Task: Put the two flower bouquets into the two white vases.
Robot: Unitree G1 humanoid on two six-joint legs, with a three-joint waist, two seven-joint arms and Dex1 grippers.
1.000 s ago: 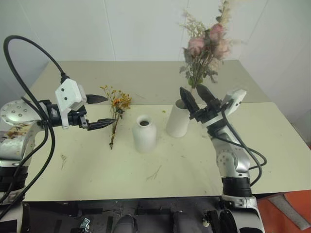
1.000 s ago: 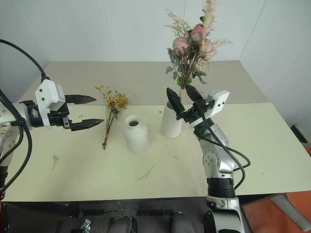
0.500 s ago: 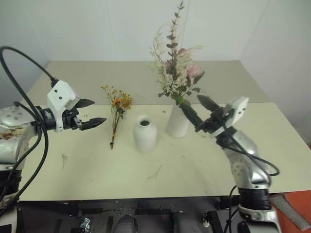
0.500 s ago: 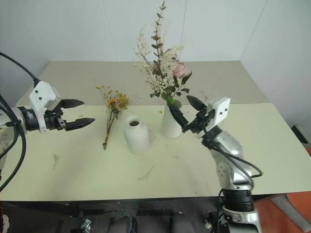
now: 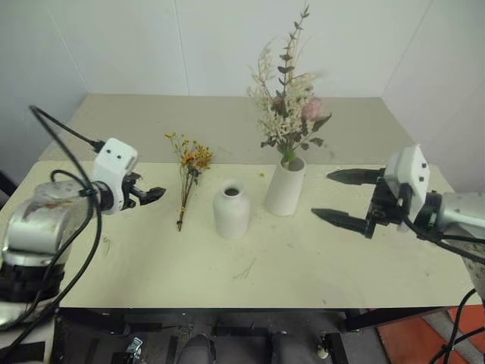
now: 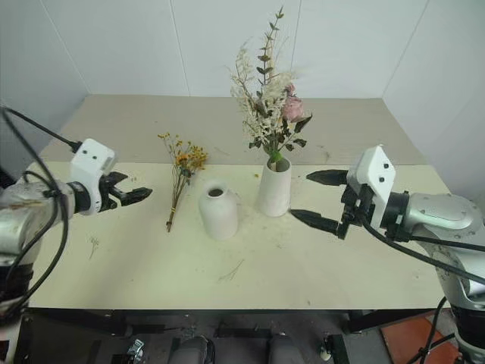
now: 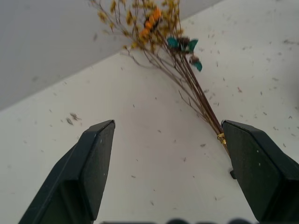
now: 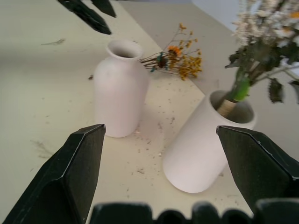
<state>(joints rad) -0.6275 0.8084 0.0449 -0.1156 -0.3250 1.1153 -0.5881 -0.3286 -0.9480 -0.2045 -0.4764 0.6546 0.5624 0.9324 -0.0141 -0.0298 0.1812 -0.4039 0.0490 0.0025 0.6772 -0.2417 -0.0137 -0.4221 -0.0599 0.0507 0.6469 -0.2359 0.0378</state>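
Two matte white ceramic vases stand together: the tall tapered cylinder (image 6: 273, 187) holds the pink-rose bouquet (image 6: 270, 106), the short narrow-necked bottle (image 6: 217, 211) is empty, the thin-stemmed yellow-orange bunch (image 6: 181, 168) lies on the table beside it, and the left gripper (image 6: 133, 191) and right gripper (image 6: 319, 199) have wide, empty jaws.

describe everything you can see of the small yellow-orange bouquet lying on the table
The small yellow-orange bouquet is a thin bunch of wiry brown stems topped with tiny yellow and orange blooms, looking dried. The left wrist view shows a few teal-green leaves and a dark centre among the blooms, and a small gold tie near the stem ends. It lies flat on the cream table, blooms towards the far wall, stems towards the robot, beside the short bottle-shaped vase without touching it. Nothing grips it.
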